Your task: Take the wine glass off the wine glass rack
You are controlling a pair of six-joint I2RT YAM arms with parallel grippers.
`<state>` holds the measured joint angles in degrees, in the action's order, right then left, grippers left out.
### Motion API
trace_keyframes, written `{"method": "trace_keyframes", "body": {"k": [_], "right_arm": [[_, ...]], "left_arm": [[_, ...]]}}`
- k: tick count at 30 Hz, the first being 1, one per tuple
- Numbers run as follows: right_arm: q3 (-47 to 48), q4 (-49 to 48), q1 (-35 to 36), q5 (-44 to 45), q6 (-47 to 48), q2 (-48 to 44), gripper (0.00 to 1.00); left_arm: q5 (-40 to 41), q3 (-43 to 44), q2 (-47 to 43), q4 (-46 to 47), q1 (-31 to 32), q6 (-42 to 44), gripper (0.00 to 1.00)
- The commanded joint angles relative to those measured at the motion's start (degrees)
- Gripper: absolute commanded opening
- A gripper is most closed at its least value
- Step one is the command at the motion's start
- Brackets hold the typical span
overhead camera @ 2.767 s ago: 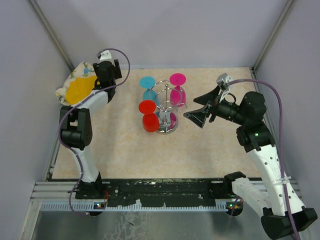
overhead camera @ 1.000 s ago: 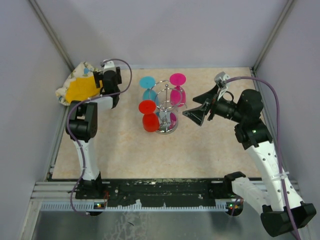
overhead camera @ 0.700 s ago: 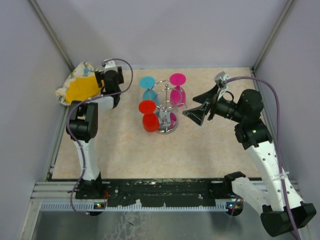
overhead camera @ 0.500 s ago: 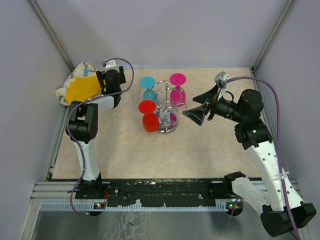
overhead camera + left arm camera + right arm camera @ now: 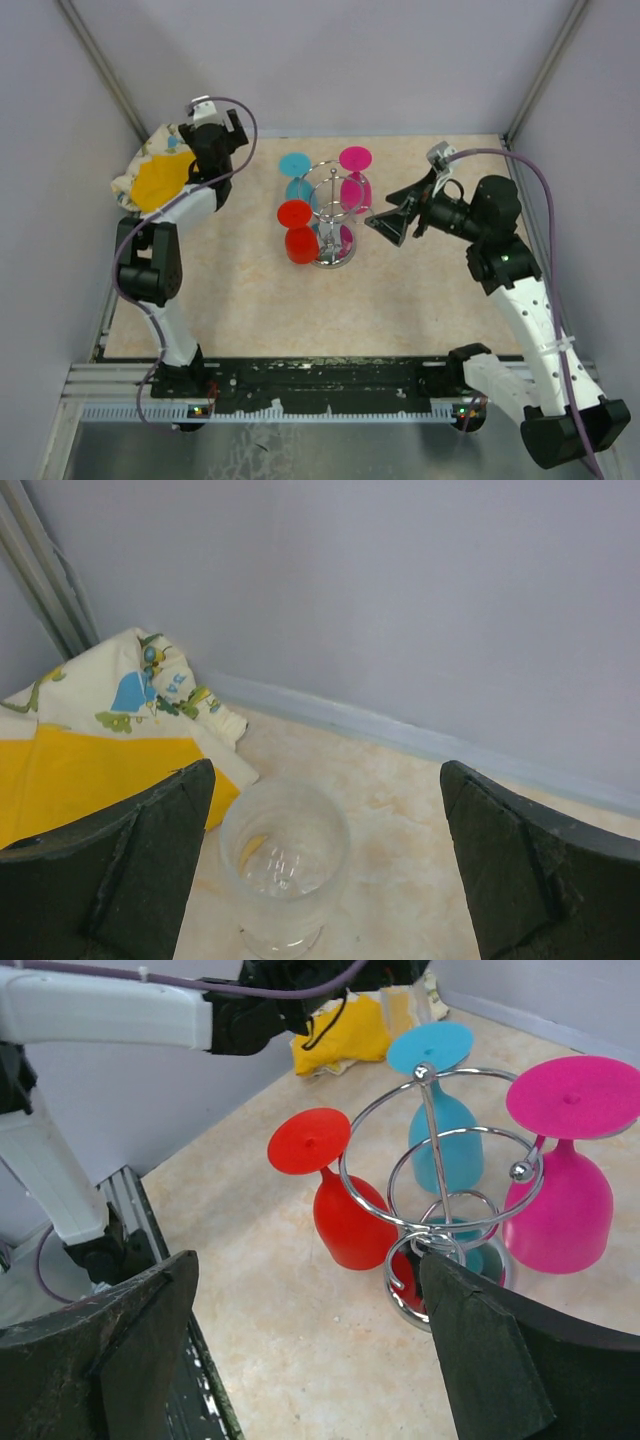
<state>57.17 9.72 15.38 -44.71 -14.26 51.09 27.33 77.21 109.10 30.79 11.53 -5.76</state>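
The chrome wine glass rack [image 5: 331,212] [image 5: 428,1140] stands mid-table. Three wine glasses hang upside down from it: a red one [image 5: 297,232] [image 5: 355,1220], a blue one [image 5: 296,172] [image 5: 445,1135] and a magenta one [image 5: 354,175] [image 5: 565,1200]. My right gripper [image 5: 386,212] [image 5: 308,1260] is open just right of the rack at loop height, holding nothing. At the back left, my left gripper [image 5: 212,148] [image 5: 328,770] is wide open over a clear glass [image 5: 285,865] standing upright on the table. That glass sits nearer its left finger and apart from both.
A crumpled yellow and printed cloth [image 5: 155,175] [image 5: 90,750] lies in the back left corner beside the clear glass. Grey walls close in the table at the back and sides. A black rail [image 5: 320,375] runs along the near edge.
The left arm's elbow has swung out to the left and its gripper has shifted slightly toward the back corner. The right gripper has hardly moved.
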Motion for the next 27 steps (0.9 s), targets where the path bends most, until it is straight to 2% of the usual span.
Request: {"method": "trace_keyframes", "body": {"k": [1,5,10,11,14,15,19,23,27], "right_arm": [[4.89,2.18,0.37,4.50,-1.61,2.69,0.88],[6.47,3.04,0.37,7.88,-4.05,4.77,0.72],[10.06,4.43,0.40,14.21,-9.23,9.97,0.62],[10.83,4.13,0.39,14.74,-10.81,11.66,0.56],[13.22,1.86,0.39,15.27,-16.60,16.95,0.27],[14.37,1.74,0.47,16.24,-17.71,18.42,0.23],[17.34,2.76,0.52,19.14,-19.25,22.78,0.22],[19.29,3.88,0.53,20.90,-19.14,26.15,0.31],[20.68,3.01,0.26,21.24,-19.39,29.11,0.34]], "left_arm": [[-3.59,0.24,-4.59,-1.95,0.25,-3.80,1.00],[-5.87,0.10,-8.12,-3.73,0.48,-6.84,1.00],[-7.43,0.18,-13.27,-7.75,0.84,-10.77,1.00],[-8.08,0.14,-14.09,-8.58,1.09,-11.52,1.00],[-6.80,0.84,-16.39,-11.52,3.03,-11.64,1.00],[-6.43,1.27,-17.09,-11.88,3.74,-11.71,1.00],[-6.90,2.79,-18.46,-14.90,5.07,-13.54,1.00],[-8.13,3.99,-19.61,-19.70,5.11,-17.41,0.99],[-8.98,2.54,-22.17,-20.77,5.50,-19.54,0.99]]}}
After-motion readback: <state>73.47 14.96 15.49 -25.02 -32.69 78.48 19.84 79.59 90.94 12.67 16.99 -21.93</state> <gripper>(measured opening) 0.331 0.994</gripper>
